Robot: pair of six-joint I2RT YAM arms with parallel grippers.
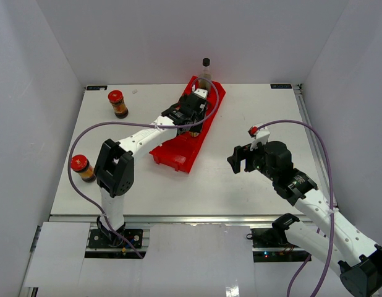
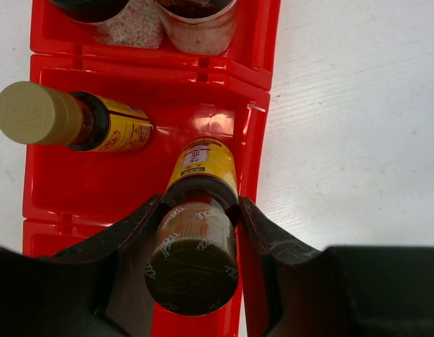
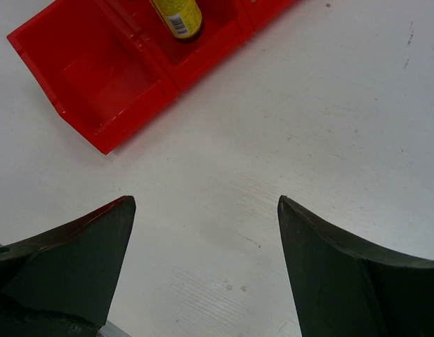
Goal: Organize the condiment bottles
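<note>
The left tool clamps the slim yellow-labelled bottle near its cap, a fair hold since it looks rigid, light, slick and tippy.

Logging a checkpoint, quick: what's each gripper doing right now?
Left gripper: closed on a slim yellow-labelled bottle.
Right gripper: open, holding nothing.

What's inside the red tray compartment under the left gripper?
A slim yellow-labelled gold-capped bottle stands free; a second yellow-labelled bottle is clamped in the left gripper. The red tray floor beneath the held one is covered, so whether it rests there cannot be told.
</note>
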